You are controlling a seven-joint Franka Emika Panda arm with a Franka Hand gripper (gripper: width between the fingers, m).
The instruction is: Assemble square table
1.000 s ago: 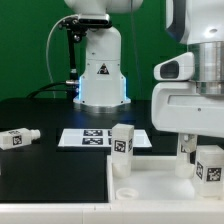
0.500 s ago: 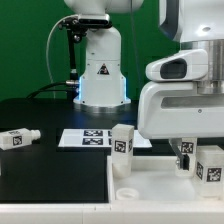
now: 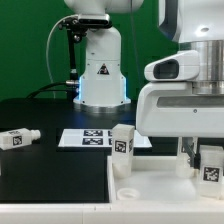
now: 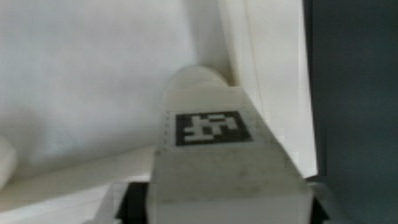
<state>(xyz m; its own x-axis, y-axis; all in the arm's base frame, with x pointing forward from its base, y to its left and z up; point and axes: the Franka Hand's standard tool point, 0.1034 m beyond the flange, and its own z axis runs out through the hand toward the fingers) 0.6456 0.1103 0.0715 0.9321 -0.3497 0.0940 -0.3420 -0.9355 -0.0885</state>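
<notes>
The square table's white panel (image 3: 150, 185) lies at the front on the exterior view's right, and its raised rim (image 4: 270, 60) runs past in the wrist view. On it, far right, stands a white tagged leg (image 3: 210, 166). My gripper (image 3: 207, 158) is down over this leg. In the wrist view the leg (image 4: 214, 135) fills the gap between my two fingers, which press on its sides; the gripper (image 4: 217, 203) is shut on it. Another leg (image 3: 122, 143) stands upright at the panel's back corner. A third leg (image 3: 18, 138) lies on the black table at the left.
The marker board (image 3: 90, 138) lies flat behind the panel. The arm's white base (image 3: 100, 70) stands at the back with cables beside it. My own bulky white hand (image 3: 185, 90) hides part of the black table behind the panel.
My fingers have closed in from wide open onto the right-hand leg. The hand has kept its height and stays over the same spot; the other legs have not moved.
</notes>
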